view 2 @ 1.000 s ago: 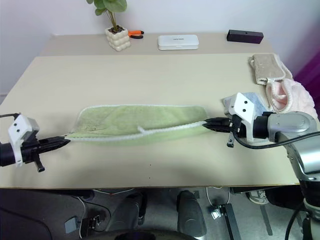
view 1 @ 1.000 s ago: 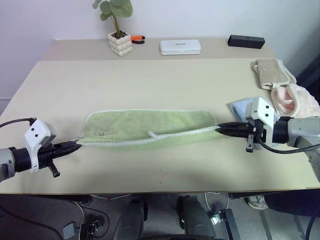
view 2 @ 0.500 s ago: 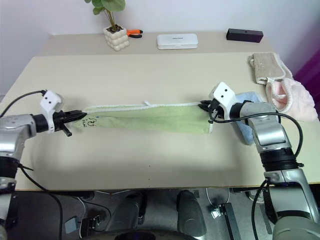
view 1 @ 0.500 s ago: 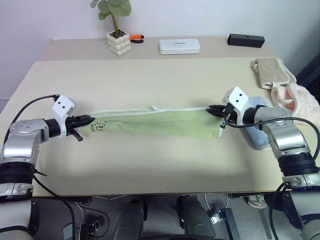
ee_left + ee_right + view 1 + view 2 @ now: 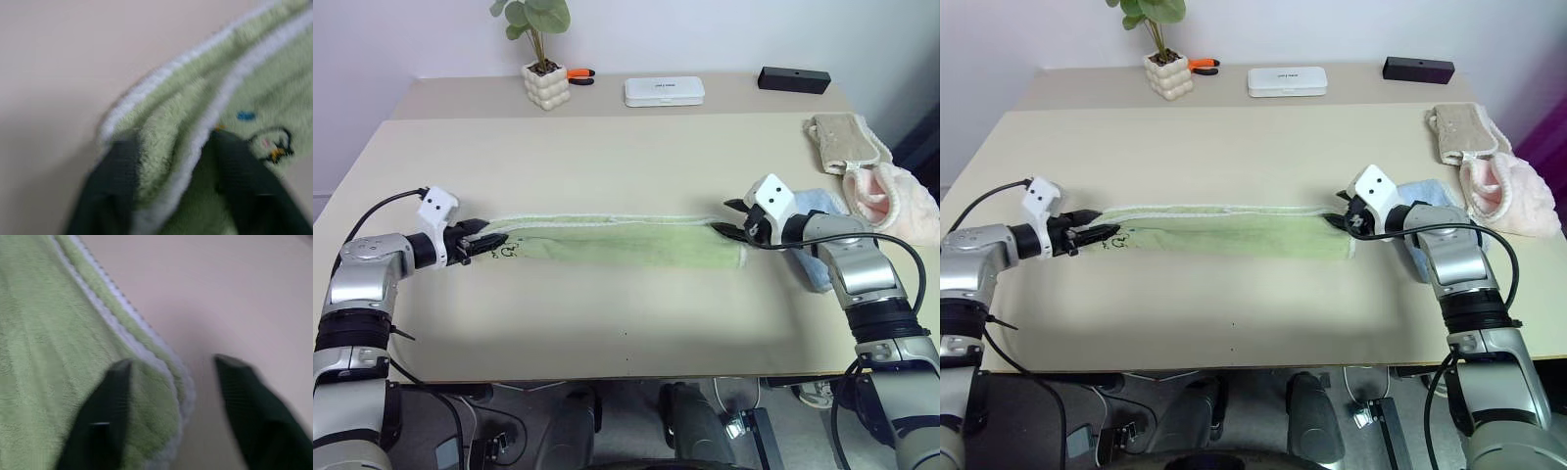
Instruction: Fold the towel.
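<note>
The towel point(image 5: 617, 243) lies as a long, narrow band running left to right across the counter point(image 5: 607, 157). The left tool point(image 5: 487, 246) sits at its left end and the right tool point(image 5: 732, 219) at its right end. Both stand with fingers parted, gripping nothing.

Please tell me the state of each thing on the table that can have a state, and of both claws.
towel: folded lengthwise into a narrow strip, flat on the table
left claw: open, at the towel's left end
right claw: open, at the towel's right end
white case: closed
light blue towel: folded
</note>
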You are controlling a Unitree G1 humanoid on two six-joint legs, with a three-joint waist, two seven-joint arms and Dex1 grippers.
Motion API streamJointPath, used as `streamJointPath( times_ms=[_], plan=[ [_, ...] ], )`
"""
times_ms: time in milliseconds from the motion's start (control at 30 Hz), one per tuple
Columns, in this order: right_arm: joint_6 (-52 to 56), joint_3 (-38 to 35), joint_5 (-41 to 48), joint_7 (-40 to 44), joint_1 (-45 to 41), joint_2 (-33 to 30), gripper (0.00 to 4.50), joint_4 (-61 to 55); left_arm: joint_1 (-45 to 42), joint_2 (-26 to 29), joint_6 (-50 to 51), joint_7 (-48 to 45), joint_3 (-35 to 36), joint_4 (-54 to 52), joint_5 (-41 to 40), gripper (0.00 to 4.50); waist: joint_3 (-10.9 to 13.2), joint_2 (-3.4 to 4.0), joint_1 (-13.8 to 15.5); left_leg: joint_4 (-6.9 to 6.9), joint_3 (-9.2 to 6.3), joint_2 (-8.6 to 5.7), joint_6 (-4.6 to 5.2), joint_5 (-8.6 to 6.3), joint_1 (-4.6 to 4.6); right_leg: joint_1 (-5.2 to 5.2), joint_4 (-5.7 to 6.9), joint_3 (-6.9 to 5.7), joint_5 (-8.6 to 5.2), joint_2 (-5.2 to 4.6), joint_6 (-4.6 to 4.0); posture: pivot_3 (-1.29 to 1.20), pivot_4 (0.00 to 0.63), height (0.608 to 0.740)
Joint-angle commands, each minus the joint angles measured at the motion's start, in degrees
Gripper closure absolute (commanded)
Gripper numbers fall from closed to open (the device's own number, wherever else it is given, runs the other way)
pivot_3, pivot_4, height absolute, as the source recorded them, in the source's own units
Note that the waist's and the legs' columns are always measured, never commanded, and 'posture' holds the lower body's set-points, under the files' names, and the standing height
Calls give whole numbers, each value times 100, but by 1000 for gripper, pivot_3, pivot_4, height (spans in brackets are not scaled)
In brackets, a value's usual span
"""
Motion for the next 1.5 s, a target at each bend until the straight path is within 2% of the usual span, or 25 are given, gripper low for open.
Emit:
streamJointPath(
  times_ms=[33,167,500,533,600,700,867,967,1067,1233,1500],
  plan=[
    [-40,-178,-16,-142,-39,19,588,-214,-250,-77,182,318,421,-36,-266,1478,0,0,5,1,0,0,0,0,0,0,1,0,0,0,0,0,150,738],
    [-18,-169,-2,-250,14,44,588,-332,-639,-344,170,1183,646,477,-144,1478,-1,-2,28,19,-5,-3,0,0,-1,1,19,-1,-1,-1,2,0,150,738],
    [308,-415,167,-361,409,-89,588,-1080,-845,-561,-447,1996,980,1011,-148,1478,-1,-2,15,28,-6,-4,0,0,-1,-2,31,0,-1,0,2,0,150,738],
    [452,-489,279,-315,480,-109,588,-1219,-830,-549,-472,2024,1023,1005,-167,1478,-1,-2,18,29,-6,-4,0,0,-1,-2,32,0,-1,0,2,0,150,738],
    [1146,-890,855,-163,822,-214,25,-1904,-678,-475,-524,2061,1228,803,-274,1478,-1,-3,26,33,-6,-4,0,0,-2,-2,34,0,-1,0,2,0,150,738],
    [2269,-1554,1889,-215,1478,-186,9,-3180,-149,-465,-368,1843,1488,-178,-606,1478,-1,-3,29,31,-11,-4,2,-2,-6,-2,30,0,-2,-2,2,0,150,738],
    [3964,-2286,3393,-1080,2504,331,9,-4679,1169,-742,257,1318,1142,-2798,-1265,1478,-6,-6,48,37,-13,1,4,-3,-2,6,32,4,-2,-3,0,0,150,738],
    [4732,-2575,4088,-1722,2878,657,9,-5084,1716,-835,517,1171,689,-3888,-1350,1478,-7,-7,69,43,-13,0,4,-4,0,15,31,5,-2,-3,-2,0,150,738],
    [5445,-2793,4626,-2742,3083,1255,9,-5214,2167,-985,638,952,15,-4869,-1422,1478,-11,-9,62,46,-9,0,5,-4,0,17,31,9,-2,-3,-4,0,150,738],
    [6100,-3203,5243,-4390,2854,2262,9,-5021,2293,-1242,801,955,-620,-5481,-1438,1478,-12,-7,40,45,-11,2,5,-4,2,14,35,9,-3,2,-5,0,150,738],
    [6068,-3870,5736,-6620,2182,3390,9,-4153,2258,-1392,914,1040,-732,-5528,-1483,1478,-17,-4,23,46,-9,1,6,-5,2,14,34,8,-3,3,-4,0,150,738]
  ],
)
